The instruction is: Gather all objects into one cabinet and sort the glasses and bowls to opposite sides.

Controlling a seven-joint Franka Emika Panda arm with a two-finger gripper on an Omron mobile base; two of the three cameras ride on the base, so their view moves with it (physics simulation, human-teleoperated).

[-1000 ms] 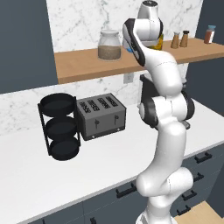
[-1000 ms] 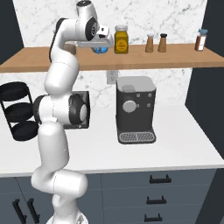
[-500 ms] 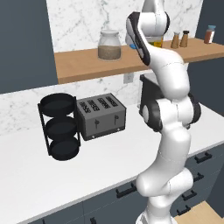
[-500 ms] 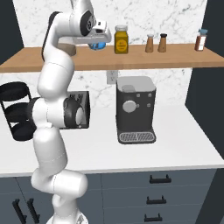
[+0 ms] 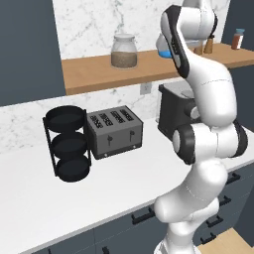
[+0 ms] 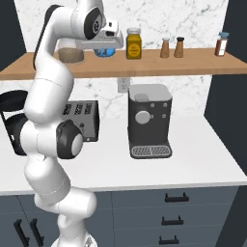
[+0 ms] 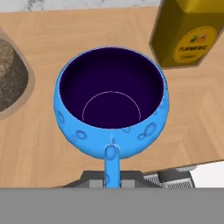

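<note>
My gripper [image 7: 111,176] is shut on the handle of a small bright-blue cup [image 7: 111,105] with a dark inside, one of the glasses. The cup [image 6: 105,50] hangs upright just over the wooden shelf [image 6: 193,65], between a glass jar [image 6: 71,54] and a yellow jar [image 6: 133,43]. From the left base view only the cup's edge [image 5: 162,49] peeks out behind my arm. A dark slate-blue cabinet panel [image 5: 30,49] stands to the left of the shelf. The bowls are out of view.
Spice bottles [image 6: 172,47] and one more [image 6: 221,44] stand further along the shelf. On the white counter [image 5: 119,183] below are a black three-tier rack [image 5: 68,144], a toaster [image 5: 115,130] and a coffee machine [image 6: 149,120].
My arm's upper links have swung to the right in the left base view. The blue cup stays held over the shelf, shifted only slightly.
</note>
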